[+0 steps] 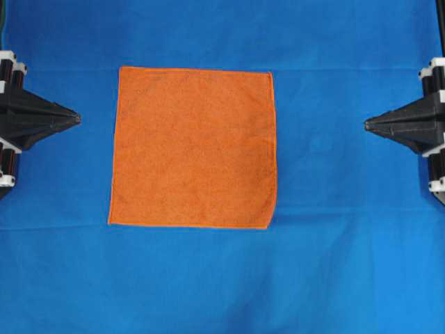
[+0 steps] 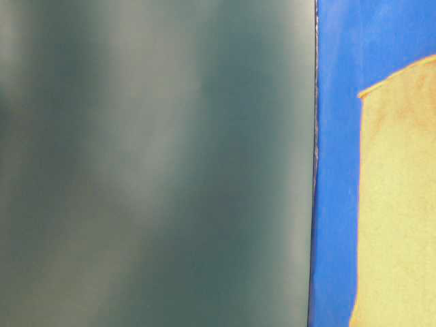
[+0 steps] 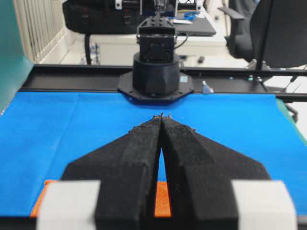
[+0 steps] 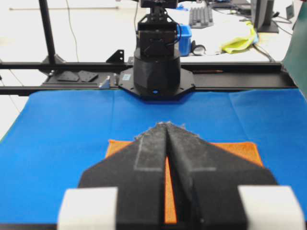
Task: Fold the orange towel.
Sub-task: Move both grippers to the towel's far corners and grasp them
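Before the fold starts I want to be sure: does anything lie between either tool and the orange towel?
Nothing visible does. Only bare blue cloth separates the left tool and right tool from the flat orange towel.

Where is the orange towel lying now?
In the overhead view the orange towel lies flat and unfolded on the blue table cloth, left of centre, nearer the left pincer than the right pincer.

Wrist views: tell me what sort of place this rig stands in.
Most likely a robotics lab or workshop. Beyond the blue table cloth stand an office chair and a keyboard on a desk, and each arm base is bolted to a black metal frame.
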